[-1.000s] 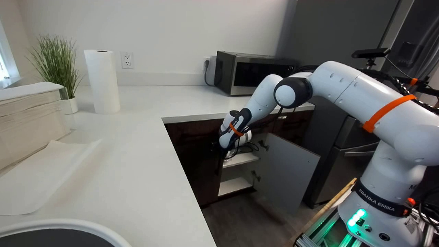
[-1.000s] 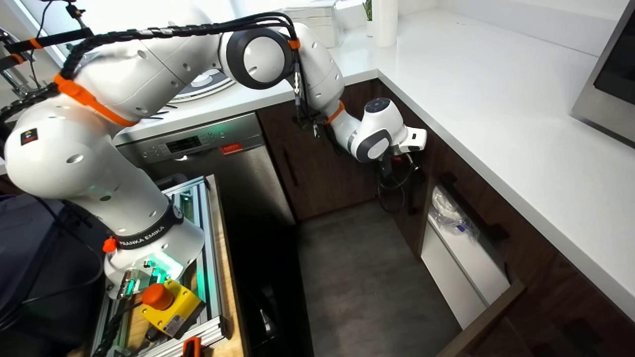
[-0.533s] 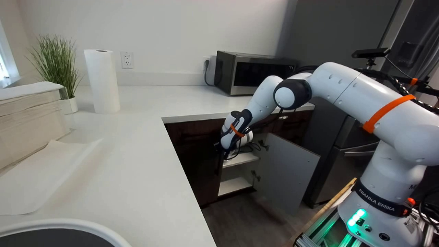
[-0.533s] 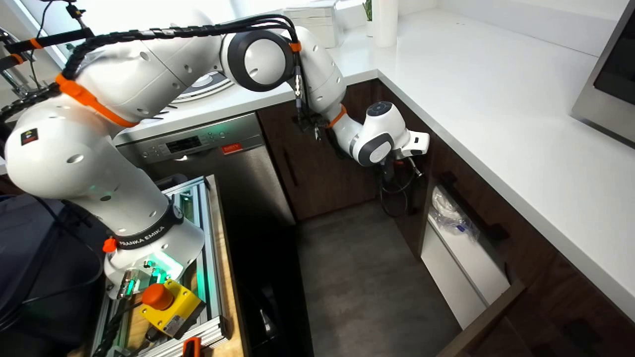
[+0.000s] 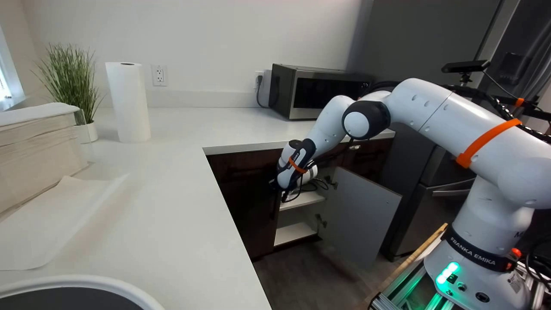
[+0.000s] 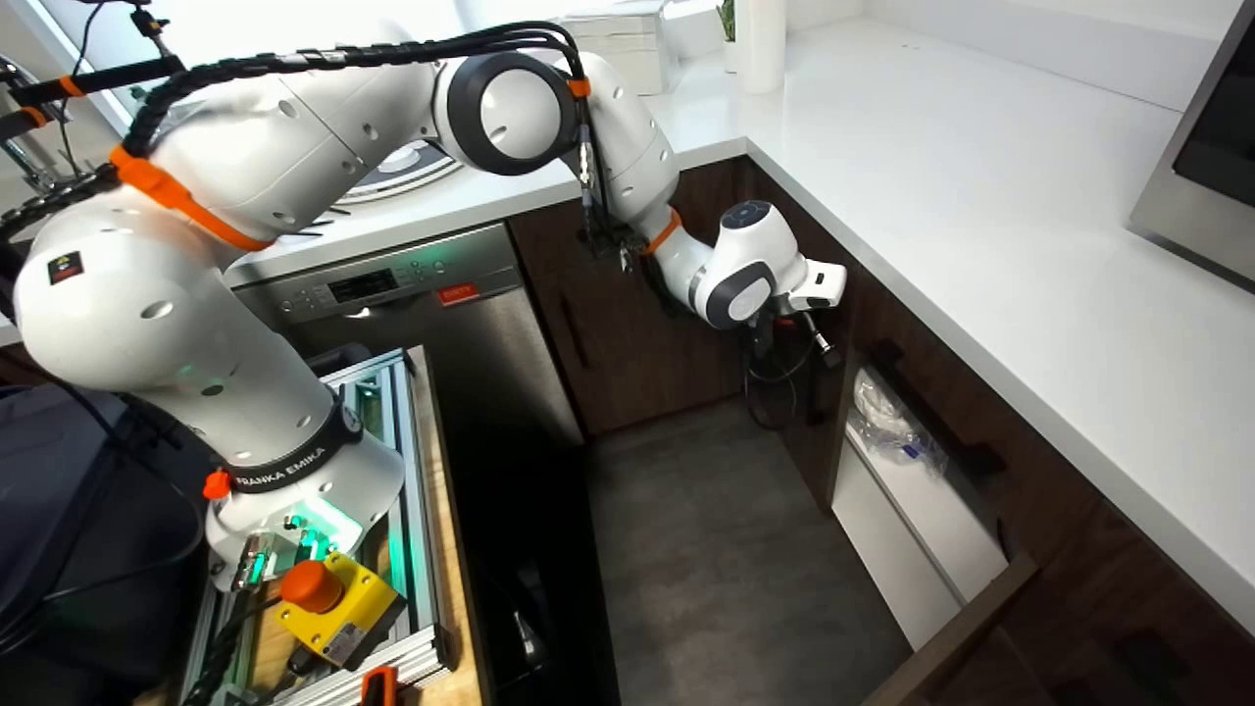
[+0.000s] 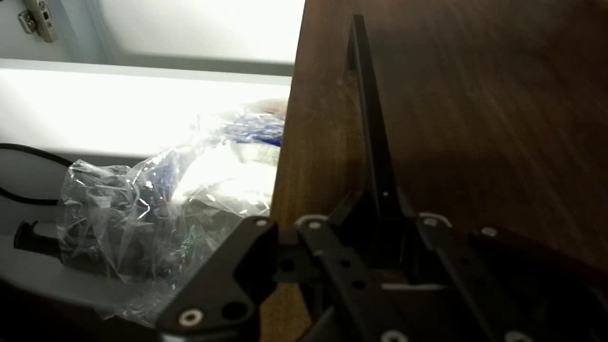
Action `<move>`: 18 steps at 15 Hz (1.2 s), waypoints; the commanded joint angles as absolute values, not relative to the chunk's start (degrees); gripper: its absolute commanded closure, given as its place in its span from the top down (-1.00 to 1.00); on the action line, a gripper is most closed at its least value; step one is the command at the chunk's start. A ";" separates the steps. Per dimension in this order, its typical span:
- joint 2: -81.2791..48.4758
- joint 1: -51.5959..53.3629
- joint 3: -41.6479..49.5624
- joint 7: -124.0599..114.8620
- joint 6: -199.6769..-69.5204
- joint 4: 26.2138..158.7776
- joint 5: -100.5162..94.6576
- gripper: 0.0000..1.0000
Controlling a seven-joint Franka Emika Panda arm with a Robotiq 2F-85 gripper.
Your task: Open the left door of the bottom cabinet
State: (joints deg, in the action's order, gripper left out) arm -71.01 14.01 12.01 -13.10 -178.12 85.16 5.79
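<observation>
Dark brown and flat, the left door (image 7: 479, 118) fills the right half of the wrist view and lies closed, its front also dim in an exterior view (image 5: 254, 211). A long black bar handle (image 7: 373, 118) stands out from it near its edge. My gripper (image 7: 382, 202) has a finger on either side of the handle's near end and appears shut on it, though the contact is dark. Beside this door the bottom cabinet (image 6: 912, 490) shows pale shelves. In both exterior views the fingertips are hidden by the hand or by shadow.
The cabinet's grey-backed other door (image 5: 361, 211) stands wide open into the floor space. Clear plastic bags (image 7: 137, 213) and a black cable (image 7: 28, 199) lie on the shelf. Above hangs the white counter edge (image 5: 247, 147). A dishwasher (image 6: 461, 343) stands near the arm.
The hand has shifted a little down in an exterior view, with almost no motion in the last half second. Neither door has moved.
</observation>
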 commanded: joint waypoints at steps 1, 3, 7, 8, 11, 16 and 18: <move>-69.56 18.31 14.69 -17.82 -176.26 87.67 8.24 -0.91; -68.50 20.12 15.97 -19.97 -175.94 89.71 9.23 -0.91; -66.79 22.95 17.19 -23.07 -176.77 94.07 11.54 -0.91; -66.61 24.08 17.83 -24.39 -177.02 95.07 12.56 -0.91; -65.62 27.69 19.23 -28.54 -177.36 98.33 15.87 -0.91; -63.40 33.19 19.16 -36.49 -176.58 103.78 22.46 -0.91; -62.43 35.21 18.92 -39.83 -176.34 106.07 24.49 -0.91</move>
State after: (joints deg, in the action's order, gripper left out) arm -65.25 30.80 20.22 -32.66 -177.60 101.53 20.50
